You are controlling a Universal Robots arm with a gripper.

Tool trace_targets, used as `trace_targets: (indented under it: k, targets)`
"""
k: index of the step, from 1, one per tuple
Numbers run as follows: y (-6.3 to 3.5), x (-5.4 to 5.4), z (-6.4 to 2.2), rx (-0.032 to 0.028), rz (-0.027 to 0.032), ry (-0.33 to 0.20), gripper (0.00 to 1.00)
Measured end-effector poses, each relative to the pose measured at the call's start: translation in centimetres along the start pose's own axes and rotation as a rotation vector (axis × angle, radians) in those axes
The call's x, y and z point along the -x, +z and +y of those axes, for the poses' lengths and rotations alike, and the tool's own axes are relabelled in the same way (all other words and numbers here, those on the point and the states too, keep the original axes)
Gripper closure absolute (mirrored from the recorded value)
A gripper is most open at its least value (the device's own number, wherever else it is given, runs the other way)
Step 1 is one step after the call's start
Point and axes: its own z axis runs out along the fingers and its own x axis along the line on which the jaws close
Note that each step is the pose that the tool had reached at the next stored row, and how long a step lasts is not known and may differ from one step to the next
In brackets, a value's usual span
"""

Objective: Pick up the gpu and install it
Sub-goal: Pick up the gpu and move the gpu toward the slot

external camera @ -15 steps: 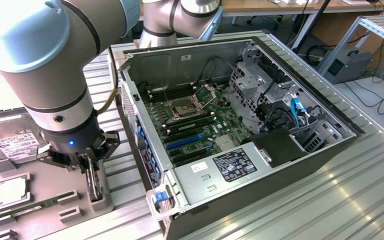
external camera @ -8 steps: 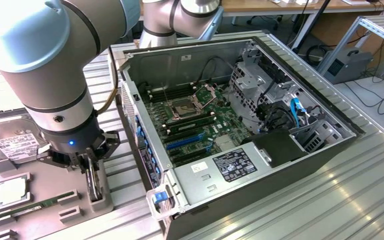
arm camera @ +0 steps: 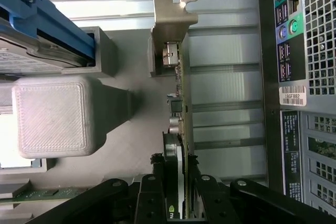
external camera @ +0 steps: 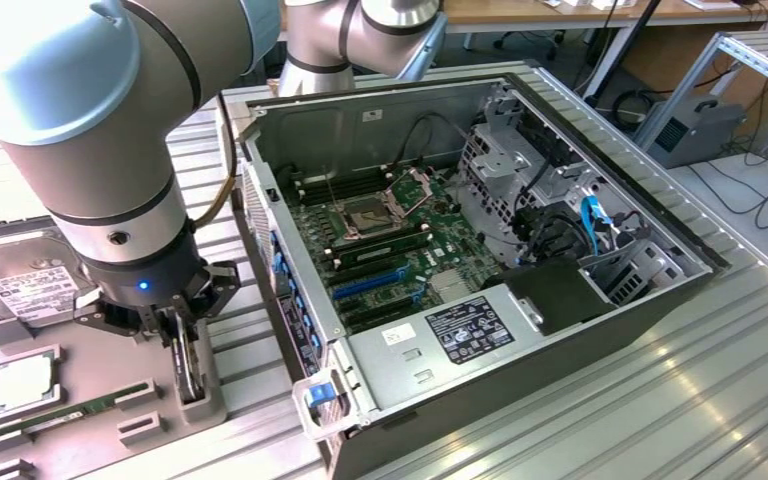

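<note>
Black two-finger gripper (external camera: 177,335) (arm camera: 177,163) on the grey robot arm sits straight over the gpu (external camera: 193,372) (arm camera: 181,103), a thin, dark-faced green circuit card. The card stands on edge in a slot of the grey plastic holder tray (external camera: 91,345) (arm camera: 113,98).

Jaws pinch the card, one finger on each flat face, at the end away from its silver metal bracket (arm camera: 170,19). It doesn't look lifted out of the slot yet.

Key relation: the card is directly between and below the jaws, not offset. In the exterior view its long axis runs roughly 11-to-5 o'clock, and the grip goes across the thin dimension.

Tray and card lie on the ribbed metal table (external camera: 624,400), at about 8 o'clock from the open black-and-silver computer case (external camera: 357,110). The blue motherboard slots (external camera: 364,285) are around 2 o'clock from the gripper.
</note>
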Motion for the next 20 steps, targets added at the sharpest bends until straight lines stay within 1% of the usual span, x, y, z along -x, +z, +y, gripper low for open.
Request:
trace_targets:
  k: [4, 8, 13, 15, 20]
  targets:
    - [0.0, 0.0, 0.0, 0.0001, 0.0001, -0.003, 0.73]
    - [0.0, 0.0, 0.0, 0.0007, 0.0014, -0.031, 0.73]
    - [-0.01, 0.0, 0.0, 0.0009, 0.0013, -0.032, 0.73]
    - [-0.22, 0.0, 0.01, 0.0008, 0.0015, -0.032, 0.73]
    - [-1.34, 0.0, 0.06, 0.0007, 0.0014, -0.032, 0.73]
